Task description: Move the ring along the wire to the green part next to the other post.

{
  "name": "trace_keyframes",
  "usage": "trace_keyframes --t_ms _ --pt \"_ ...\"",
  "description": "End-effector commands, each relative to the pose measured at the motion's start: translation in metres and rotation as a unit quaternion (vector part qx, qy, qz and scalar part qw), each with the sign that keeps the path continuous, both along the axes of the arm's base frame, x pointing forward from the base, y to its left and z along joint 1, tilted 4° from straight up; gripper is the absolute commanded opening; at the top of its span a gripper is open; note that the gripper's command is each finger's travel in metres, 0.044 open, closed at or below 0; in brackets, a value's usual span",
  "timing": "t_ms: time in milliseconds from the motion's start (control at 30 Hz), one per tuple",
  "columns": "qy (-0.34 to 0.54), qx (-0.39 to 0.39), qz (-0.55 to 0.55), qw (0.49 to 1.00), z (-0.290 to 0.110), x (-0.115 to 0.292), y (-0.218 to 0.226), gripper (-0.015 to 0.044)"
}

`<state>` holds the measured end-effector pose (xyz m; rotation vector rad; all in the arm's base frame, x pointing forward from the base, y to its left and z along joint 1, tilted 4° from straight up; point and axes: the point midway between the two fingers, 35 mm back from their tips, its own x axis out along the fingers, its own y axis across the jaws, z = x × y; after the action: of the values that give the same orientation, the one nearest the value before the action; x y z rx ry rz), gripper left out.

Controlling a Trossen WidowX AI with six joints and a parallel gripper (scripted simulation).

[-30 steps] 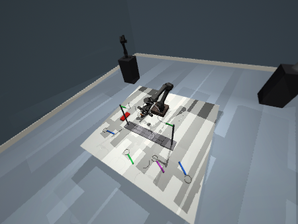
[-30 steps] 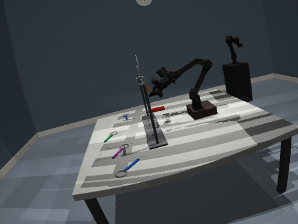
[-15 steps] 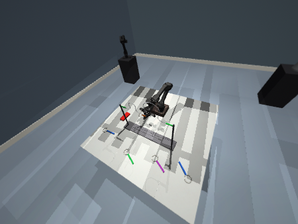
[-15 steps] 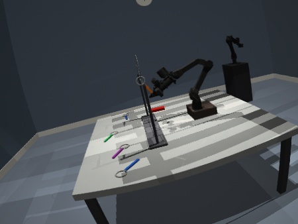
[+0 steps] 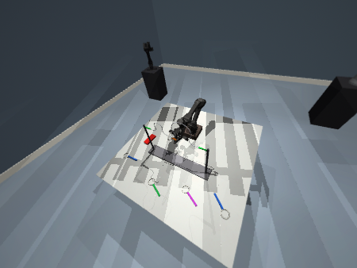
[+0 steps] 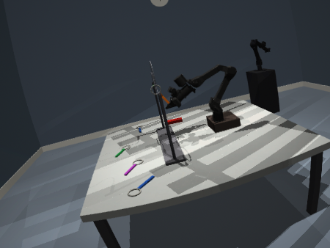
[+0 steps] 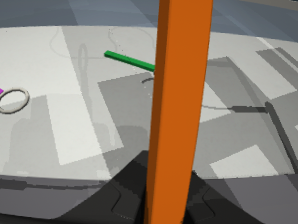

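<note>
Gripping the orange handle point(image 7: 178, 110) between closed fingers, the gripper point(image 6: 172, 100) is held above the table point(image 6: 235, 161), with the arm point(image 6: 216, 78) reaching out from its brown base point(image 6: 235, 122). In the exterior view the handle runs up and left from the gripper to the ring point(image 6: 155, 88), which sits high beside the two dark posts point(image 6: 161, 110); from this angle the posts nearly overlap, and whether the thin wire point(image 6: 151, 70) passes through the ring cannot be told. The posts stand on a dark grey base plate point(image 6: 172, 150). In the top view the two posts are well apart, each with a short green wire section at its top, one at the far-left post point(image 5: 147, 128) and one at the right post point(image 5: 202, 149); the gripper lies between them, nearer the left one. In the wrist view the handle fills the centre as an upright orange bar. Lying on the table are a red block point(image 6: 174, 120), a green-handled ring point(image 6: 120, 152), a magenta-handled ring point(image 6: 131, 168), a blue-handled ring point(image 6: 142, 185) and a small blue-handled ring point(image 6: 139, 129).
</note>
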<state>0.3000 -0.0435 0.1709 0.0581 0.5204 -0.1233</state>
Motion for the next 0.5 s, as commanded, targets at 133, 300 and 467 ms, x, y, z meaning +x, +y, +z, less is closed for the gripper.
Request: trace_keyframes --t_ms 133,300,467 --pt "-0.002 0.022 -0.004 1.0 0.001 0.001 0.013 -0.015" --pt "-0.003 0.046 -0.005 0.999 0.002 0.001 0.024 -0.015" --pt "-0.005 0.079 -0.007 0.997 0.004 0.002 0.037 -0.015"
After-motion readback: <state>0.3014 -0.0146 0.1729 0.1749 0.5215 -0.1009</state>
